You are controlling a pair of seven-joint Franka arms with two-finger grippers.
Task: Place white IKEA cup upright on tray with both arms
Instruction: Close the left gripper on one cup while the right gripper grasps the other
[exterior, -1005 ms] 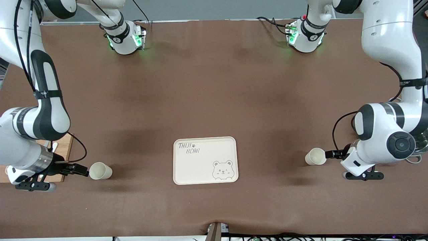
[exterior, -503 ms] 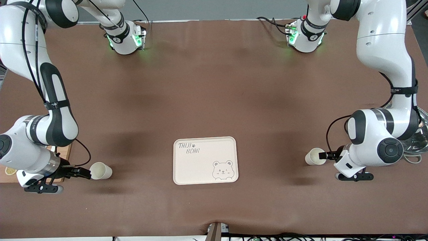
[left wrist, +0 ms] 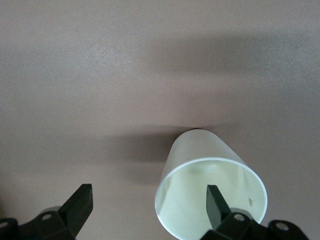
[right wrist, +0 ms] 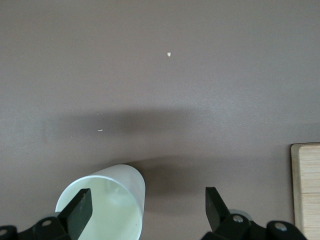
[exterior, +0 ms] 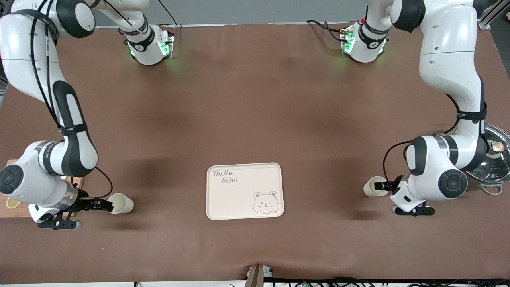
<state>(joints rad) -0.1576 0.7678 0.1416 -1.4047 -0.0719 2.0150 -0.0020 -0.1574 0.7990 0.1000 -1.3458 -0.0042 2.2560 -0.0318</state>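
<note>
The cream tray [exterior: 239,203], printed with lettering and a bear, lies at the table's middle. Two white cups lie on their sides, level with it, one toward each arm's end. At the cup [exterior: 124,203] toward the right arm's end, my right gripper [exterior: 104,205] is open with one finger [right wrist: 80,211] in the cup's mouth [right wrist: 107,207] and the other outside. At the cup [exterior: 371,186] toward the left arm's end, my left gripper [exterior: 379,185] is open. One of its fingers [left wrist: 216,205] is inside the cup's mouth [left wrist: 210,195] and the other is outside.
A wooden cutting board [exterior: 10,209] with a lemon slice lies under the right arm, and its corner shows in the right wrist view [right wrist: 306,190]. A metal pot lid [exterior: 494,159] sits at the table edge by the left arm.
Both grippers have slid toward their cups' mouths, so one finger of each now reaches inside. The cups and tray have not moved.
</note>
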